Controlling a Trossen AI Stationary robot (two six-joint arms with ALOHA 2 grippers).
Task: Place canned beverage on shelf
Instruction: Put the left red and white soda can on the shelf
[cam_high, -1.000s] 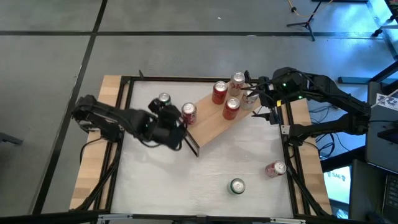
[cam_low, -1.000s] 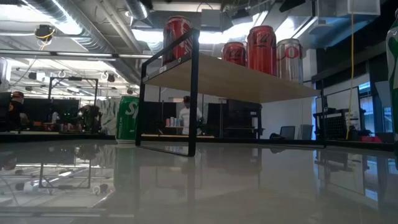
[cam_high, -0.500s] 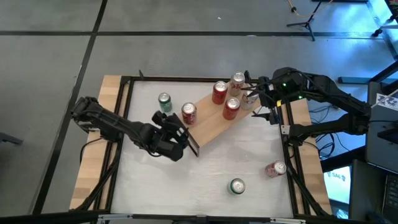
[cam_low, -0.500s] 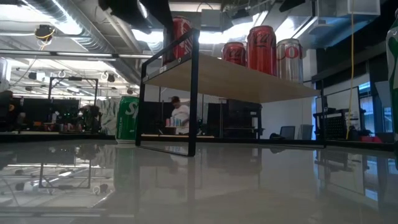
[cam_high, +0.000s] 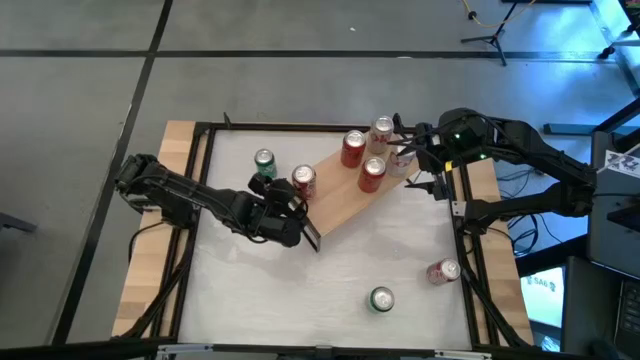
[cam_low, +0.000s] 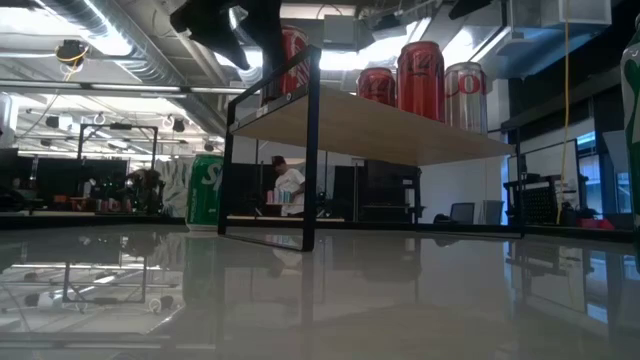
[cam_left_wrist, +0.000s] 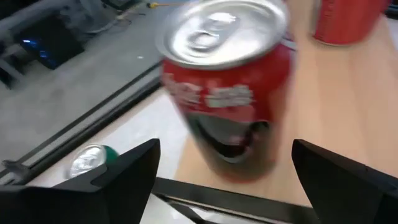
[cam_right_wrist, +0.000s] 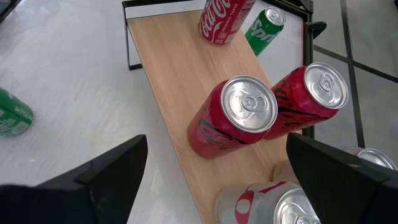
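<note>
Green can (cam_high: 264, 161) beside the shelf (cam_high: 345, 195), apparently Sprite-labelled in low view (cam_low: 206, 190).

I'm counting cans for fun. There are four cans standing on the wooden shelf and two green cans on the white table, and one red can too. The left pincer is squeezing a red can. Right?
Almost. The left pincer isn't squeezing anything: the left wrist view shows its fingers spread wide, with the red can standing free on the shelf between them. And five cans stand on the shelf, not four. The rest of your count holds.
</note>
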